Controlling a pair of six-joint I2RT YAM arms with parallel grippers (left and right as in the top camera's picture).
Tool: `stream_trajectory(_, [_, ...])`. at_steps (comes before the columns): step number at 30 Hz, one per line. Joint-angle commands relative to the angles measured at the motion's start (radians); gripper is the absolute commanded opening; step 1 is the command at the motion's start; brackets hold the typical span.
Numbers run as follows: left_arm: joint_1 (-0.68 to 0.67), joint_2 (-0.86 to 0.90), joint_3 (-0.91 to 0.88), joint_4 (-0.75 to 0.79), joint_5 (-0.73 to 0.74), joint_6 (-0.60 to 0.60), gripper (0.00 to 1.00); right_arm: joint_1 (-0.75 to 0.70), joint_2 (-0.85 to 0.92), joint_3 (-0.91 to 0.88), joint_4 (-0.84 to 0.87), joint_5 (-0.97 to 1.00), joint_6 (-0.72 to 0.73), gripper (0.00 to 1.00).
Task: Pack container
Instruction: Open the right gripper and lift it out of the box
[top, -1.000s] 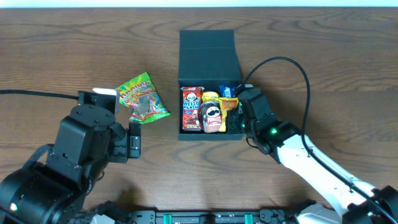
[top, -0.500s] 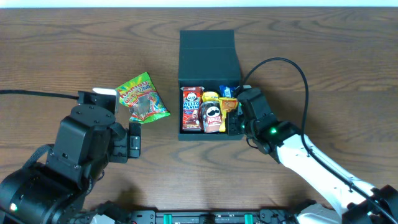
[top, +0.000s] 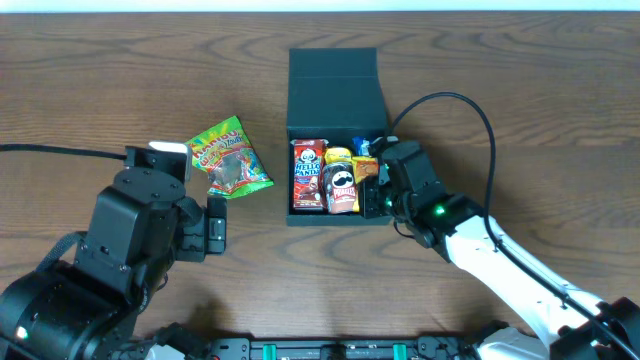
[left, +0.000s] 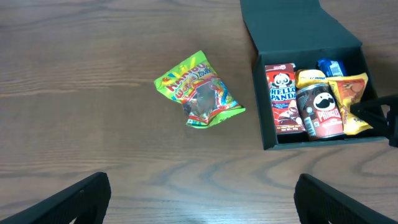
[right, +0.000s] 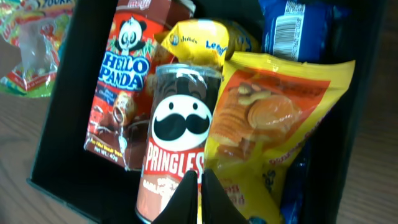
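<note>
Right now the container (top: 335, 90) sits near the middle of the wooden worktop (top: 520, 60). It is open, and its flap lid lies folded back on the 12 o'clock side. Snacks fill the inside. A red Hello Panda box (top: 308, 176) lies along the 9 o'clock wall. Next to it, toward 3 o'clock, is a Pringles can (top: 341, 188). A small yellow packet (top: 338, 155) sits at 12 o'clock from the can. An orange and yellow chip bag (top: 366, 168) lies on the 3 o'clock side of the can, touching it. A blue packet (top: 364, 146) peeks out at 12 o'clock from the chip bag.

The right gripper (right: 198, 186) is at the 4 o'clock corner of the container, just over the place where the can and the chip bag meet. Its jaws are pressed almost together. I cannot tell if they pinch the edge of the bag.

A green gummy bag (top: 229, 157) lies on the worktop at 9 o'clock from the container, not touching it. The left gripper (left: 202, 180) hangs above the bare worktop at about 7 o'clock from the gummy bag. Its jaws are spread wide and hold nothing.
</note>
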Motion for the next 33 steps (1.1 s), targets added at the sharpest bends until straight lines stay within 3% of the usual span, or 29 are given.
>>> stream_trajectory(1, [0.007, -0.004, 0.0, -0.002, -0.007, 0.006, 0.95, 0.01, 0.006, 0.011, -0.029, 0.019, -0.045, 0.06])
stream_trajectory(15, [0.007, -0.004, 0.0, -0.002, -0.007, 0.006, 0.95, 0.01, 0.077, 0.011, -0.04, 0.078, -0.108, 0.03])
stream_trajectory(22, [0.007, -0.004, 0.0, -0.002, -0.007, 0.007, 0.95, 0.006, 0.021, 0.062, -0.026, 0.08, -0.119, 0.02])
stream_trajectory(26, [0.007, -0.004, 0.0, -0.002, -0.007, 0.007, 0.95, 0.006, -0.077, 0.156, -0.123, 0.142, -0.175, 0.04])
stream_trajectory(33, [0.007, -0.004, 0.0, -0.002, -0.007, 0.006, 0.95, -0.001, -0.27, 0.283, -0.451, 0.481, -0.246, 0.08])
